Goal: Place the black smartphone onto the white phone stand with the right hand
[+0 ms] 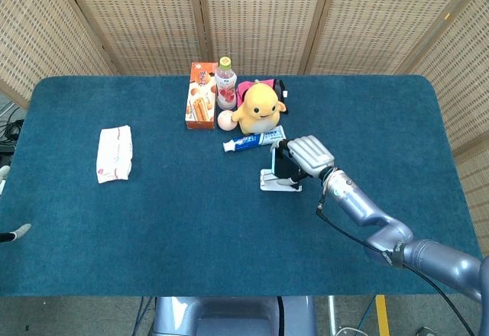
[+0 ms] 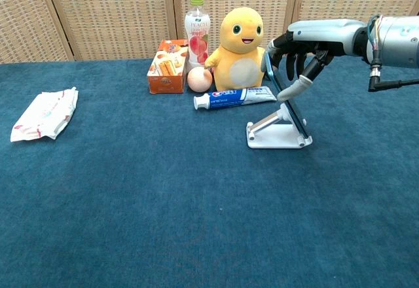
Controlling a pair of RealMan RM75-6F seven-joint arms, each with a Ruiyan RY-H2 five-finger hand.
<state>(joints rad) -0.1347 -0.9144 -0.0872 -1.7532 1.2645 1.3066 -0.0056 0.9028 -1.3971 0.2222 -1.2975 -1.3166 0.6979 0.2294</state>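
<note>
The black phone (image 2: 286, 99) is seen leaning tilted on the white stand (image 2: 275, 134), its lower edge seated at the front lip of the stand and its upper end reaching up and back toward the plush toy (image 2: 239, 49). The top of the phone is gripped by the right hand (image 2: 302, 46), with the fingers curled over the upper edge from behind and the thumb (image 2: 291, 89) laid against the face side. In the head view the same right hand (image 1: 308, 155) is seen covering the phone (image 1: 284, 166) from above, with the stand (image 1: 276, 182) showing just beneath it.

The stand is placed on the blue surface (image 2: 163, 203), just in front of the plush toy and slightly to its right. A toothpaste tube (image 2: 236, 97) lies flat between the plush toy and the stand, near the stand but apart from it. To the left of the plush toy a small peach-coloured ball (image 2: 199, 78) is found, then an orange box (image 2: 168, 74), with a drink bottle (image 2: 197, 29) standing upright behind them. A white packet (image 2: 44, 114) lies well apart from the plush toy, far to the left.

Only the tip of the left hand (image 1: 15, 235) shows at the left edge of the head view; whether it is spread or closed cannot be told.
</note>
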